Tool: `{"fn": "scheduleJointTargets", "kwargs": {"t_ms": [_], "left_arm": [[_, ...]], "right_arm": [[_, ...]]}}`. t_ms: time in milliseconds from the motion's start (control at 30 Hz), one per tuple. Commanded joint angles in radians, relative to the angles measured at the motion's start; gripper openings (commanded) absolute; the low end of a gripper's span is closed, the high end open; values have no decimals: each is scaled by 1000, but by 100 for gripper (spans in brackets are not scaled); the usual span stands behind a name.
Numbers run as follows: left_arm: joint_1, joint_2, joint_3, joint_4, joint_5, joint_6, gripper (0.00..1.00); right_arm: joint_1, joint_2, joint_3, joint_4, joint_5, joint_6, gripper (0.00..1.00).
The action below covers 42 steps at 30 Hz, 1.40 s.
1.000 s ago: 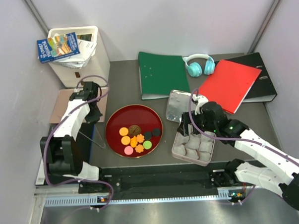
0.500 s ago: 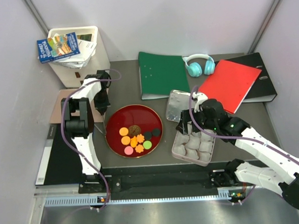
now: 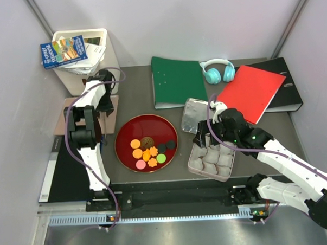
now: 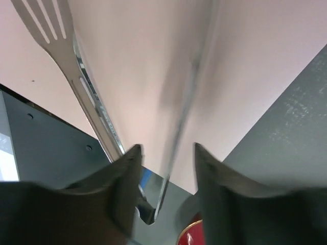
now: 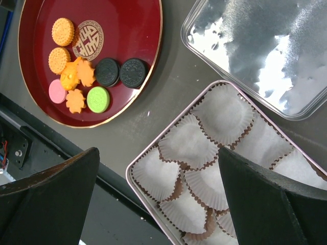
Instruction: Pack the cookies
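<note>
While the cookies (image 3: 150,152) lie clustered in the 6 o'clock half of the red plate (image 3: 120,136), neither gripper touches them.
Left gripper (image 4: 166,150), at the plate's 10 o'clock above a pink mat (image 3: 65,118), has its fingers apart astride metal tongs (image 4: 87,97), one tong arm blurred in the gap. Right gripper (image 3: 206,138), fingers spread wide, hovers over the paper-cupped tin (image 3: 190,163) at the plate's 3 o'clock, with the tin's lid (image 3: 191,117) at its 12.

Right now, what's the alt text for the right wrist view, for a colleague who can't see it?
A pink-rimmed rectangular tin of empty white paper cups lies below the right gripper, jaws wide open. Upper left, a round red lacquer tray holds the small cookies; upper right lies a shiny silver lid.
</note>
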Motion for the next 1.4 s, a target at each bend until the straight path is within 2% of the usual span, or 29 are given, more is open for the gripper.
{"fn": "scheduleJointTargets", "kwargs": {"t_ms": [0,100,200,300,333,367,400,567,767,833,1067,1367], "left_arm": [[0,-99,0,13,-15,-49,54],[-1,-157,-32,43,11,-135,56],[-1,-283,-182,176,110,-242,60],[-1,-379,-331,250,191,-353,61],[-3,-398,-387,254,196,-391,65],[-6,-438,-414,260,187,-404,92],[-9,-462,-470,281,152,-414,99],[-6,-572,-578,336,86,-378,99],[3,-530,-598,300,34,-359,99],[38,-535,-606,309,25,-352,99],[138,-487,-598,301,57,-289,99],[141,-420,-589,344,133,-198,99]], "right_arm": [[8,1,20,34,6,-3,99],[9,-1,13,34,5,-3,99],[9,-12,3,42,11,-3,99],[8,-21,-11,48,18,5,99],[9,-25,-17,50,20,7,99],[9,-29,-22,51,18,10,99],[8,-30,-25,51,18,13,99],[9,-59,-52,53,31,11,99],[9,-62,-57,67,25,10,99],[9,-64,-56,61,26,10,99],[9,-76,-69,62,34,10,99],[9,-55,-62,68,37,8,99]]}}
